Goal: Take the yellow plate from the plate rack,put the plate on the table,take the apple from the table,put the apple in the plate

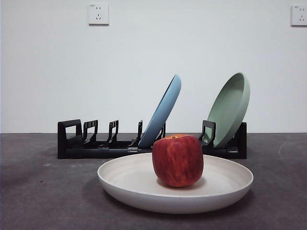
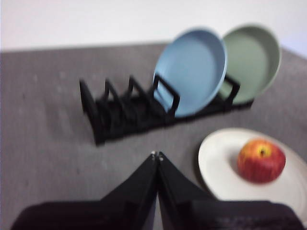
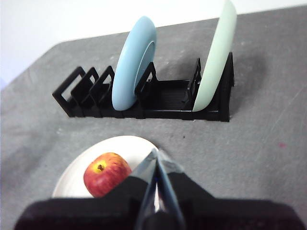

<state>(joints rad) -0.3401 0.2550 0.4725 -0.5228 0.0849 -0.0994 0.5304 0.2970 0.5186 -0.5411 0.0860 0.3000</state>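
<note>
The cream yellow plate (image 1: 144, 184) lies flat on the dark grey table (image 1: 38, 191) in front of the black plate rack (image 1: 100, 143). The red apple (image 1: 178, 160) sits upright in the plate. The left wrist view shows the plate (image 2: 223, 165), the apple (image 2: 260, 160) and the rack (image 2: 129, 108). The right wrist view shows the plate (image 3: 115, 148), the apple (image 3: 106, 173) and the rack (image 3: 163, 98). My left gripper (image 2: 157, 155) is shut and empty, raised above the table beside the plate. My right gripper (image 3: 156, 152) is shut and empty, above the table to the right of the plate. Neither gripper shows in the front view.
A light blue plate (image 1: 163, 111) and a sage green plate (image 1: 231, 108) lean in the rack's slots, also seen in the wrist views. The rack's other slots hold nothing. A white wall with two sockets (image 1: 98, 14) stands behind the table.
</note>
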